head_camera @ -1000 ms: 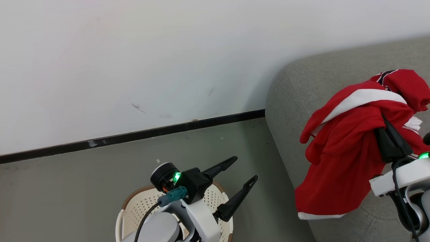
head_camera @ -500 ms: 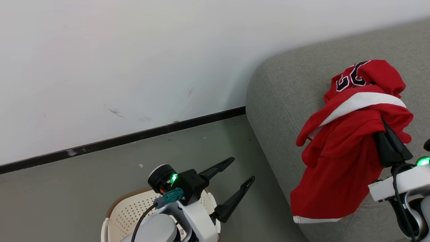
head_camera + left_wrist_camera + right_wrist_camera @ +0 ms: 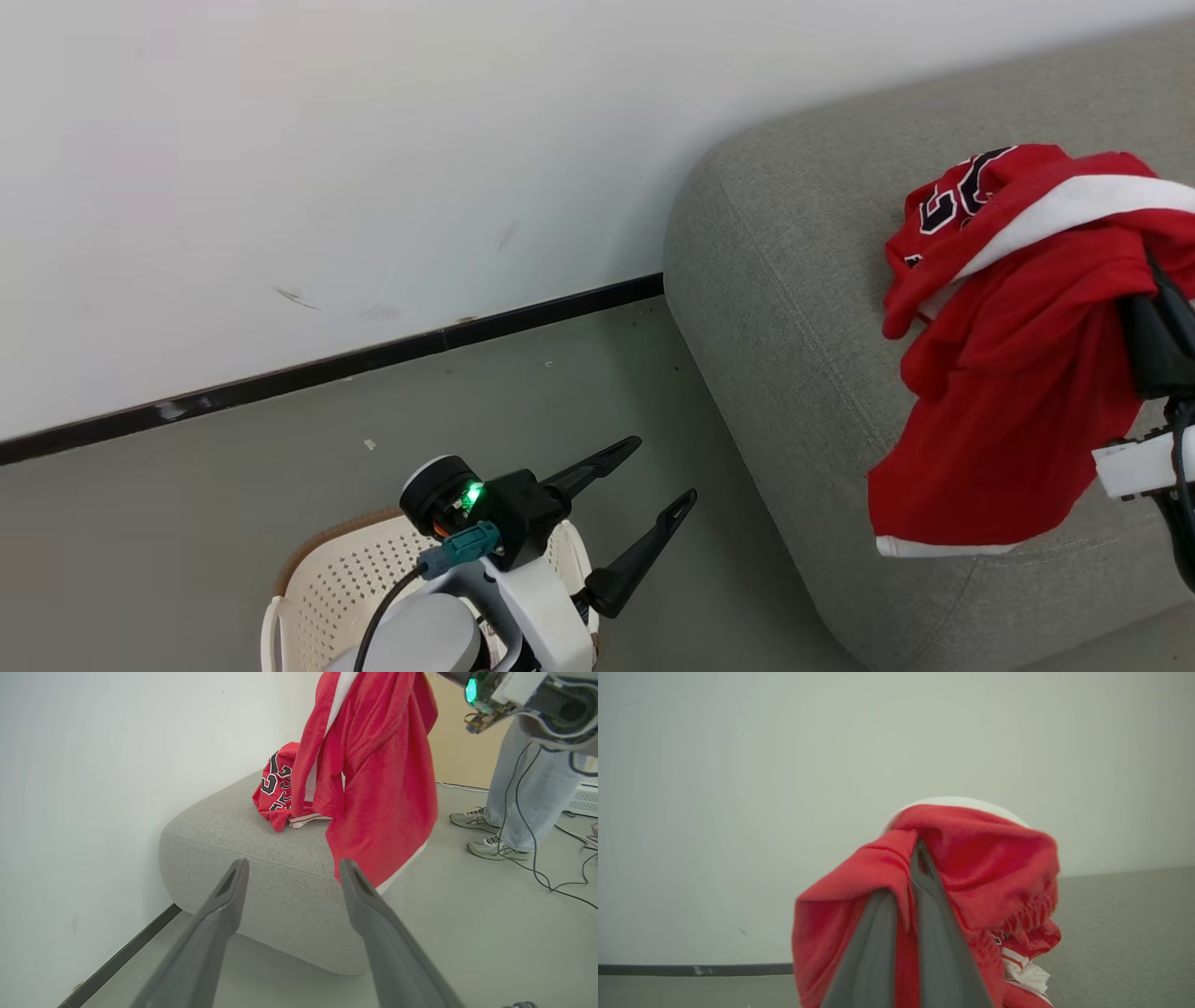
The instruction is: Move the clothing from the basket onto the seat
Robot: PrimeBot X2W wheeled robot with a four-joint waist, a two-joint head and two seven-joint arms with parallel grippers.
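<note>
The right end effector (image 3: 917,851) is clenched on a red sports garment with white trim (image 3: 1008,411), which hangs over the large grey woven-fabric seat (image 3: 794,308). The left wrist view adds a numbered red jersey (image 3: 273,788) lying on that seat, and a person's jeans-clad legs (image 3: 528,779) beyond. The left end effector (image 3: 665,469), released, hovers above the cream perforated plastic basket (image 3: 345,579) on the floor (image 3: 560,392).

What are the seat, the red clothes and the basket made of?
The seat: grey woven upholstery, matte; the coarse weave shows. The clothing: soft fabric, probably a synthetic sportswear knit; it drapes in loose folds. The basket: cream plastic, apparently moulded; regular rows of holes, brown rim.
</note>
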